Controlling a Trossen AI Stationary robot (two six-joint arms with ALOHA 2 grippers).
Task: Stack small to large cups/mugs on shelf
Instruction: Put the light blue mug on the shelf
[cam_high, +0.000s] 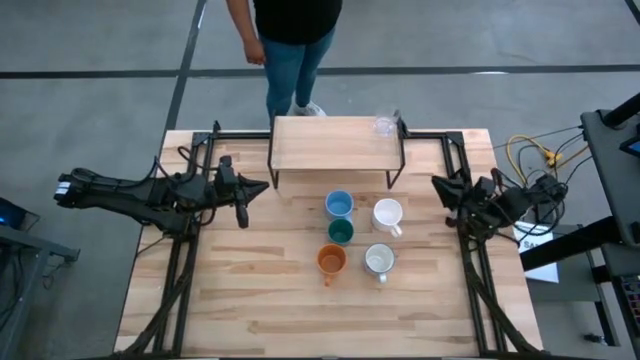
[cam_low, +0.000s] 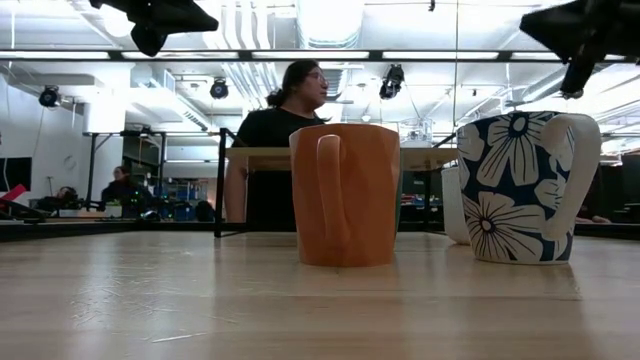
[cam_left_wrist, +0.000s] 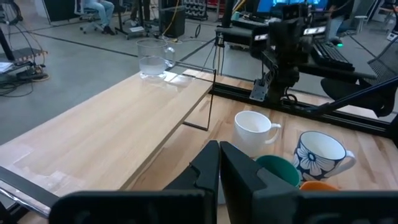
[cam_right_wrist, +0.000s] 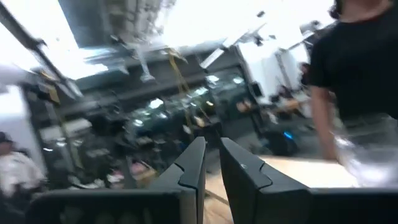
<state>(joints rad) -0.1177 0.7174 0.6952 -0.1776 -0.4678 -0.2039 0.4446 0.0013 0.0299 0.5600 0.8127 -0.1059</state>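
Five mugs (cam_high: 340, 205) wait on the table (cam_high: 240, 300); one glass (cam_high: 384, 126) stands on the shelf (cam_high: 320, 140).
Hard, slippery, breakable: grip rims or handles. Left gripper (cam_high: 243, 215) and right gripper (cam_high: 443, 190) are closed, empty.

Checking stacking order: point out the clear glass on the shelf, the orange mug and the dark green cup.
Clear glass (cam_high: 384, 125), high view, on its rim.
Orange mug (cam_low: 345, 195), low view, mid-body beside its handle.
Dark green cup (cam_high: 341, 232), high view, on its interior.

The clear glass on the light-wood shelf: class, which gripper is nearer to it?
Right. The right gripper sits just beside the shelf end holding the clear glass; the left gripper is near the opposite end.
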